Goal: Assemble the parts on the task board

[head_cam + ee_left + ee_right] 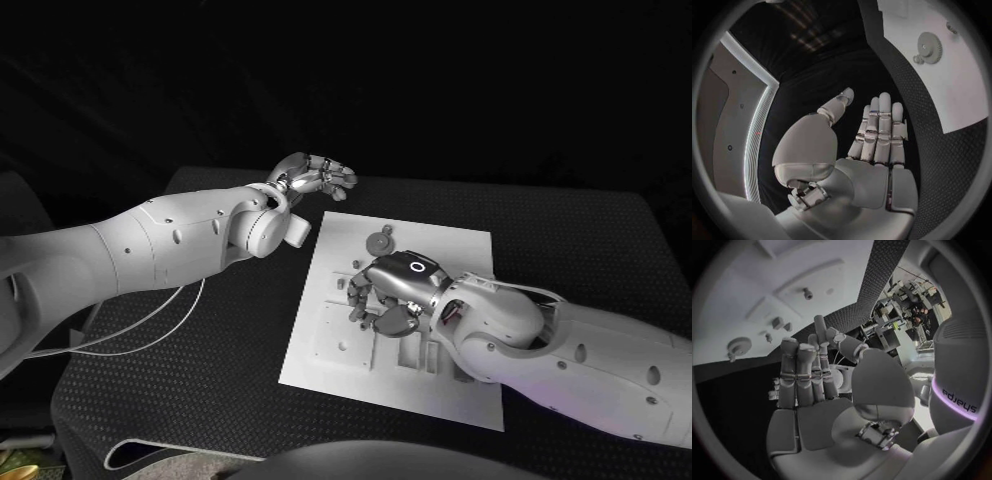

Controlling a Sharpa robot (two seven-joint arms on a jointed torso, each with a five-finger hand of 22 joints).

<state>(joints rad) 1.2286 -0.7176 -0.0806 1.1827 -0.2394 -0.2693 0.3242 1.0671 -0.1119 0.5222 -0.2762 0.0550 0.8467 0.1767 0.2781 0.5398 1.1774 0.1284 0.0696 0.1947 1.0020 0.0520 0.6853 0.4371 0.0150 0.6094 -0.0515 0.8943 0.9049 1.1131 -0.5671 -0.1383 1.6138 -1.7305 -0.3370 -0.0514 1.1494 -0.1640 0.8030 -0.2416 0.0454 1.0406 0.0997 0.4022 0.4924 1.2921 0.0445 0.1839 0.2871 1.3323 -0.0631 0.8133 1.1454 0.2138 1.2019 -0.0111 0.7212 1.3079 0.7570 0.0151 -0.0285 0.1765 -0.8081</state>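
The white task board (335, 360) lies in the middle of the black table. A grey gear (379, 243) stands near its far edge, and the same gear (929, 47) appears in the left wrist view. My right hand (387, 297) hovers over the board's middle with fingers curled and most likely a small part in them. In the right wrist view my right hand (807, 375) points at the board (729, 300), where a gear (739, 346), a peg (807, 292) and small parts (776, 322) stand. My left hand (312, 176) is past the board's far left corner; its fingers (877, 132) are straight and empty.
The black table mat (188, 370) surrounds the board, with free room to its left and far right. Thin cables (137, 335) hang from my left arm over the mat's left side. The board's recesses (346, 335) lie close under my right hand.
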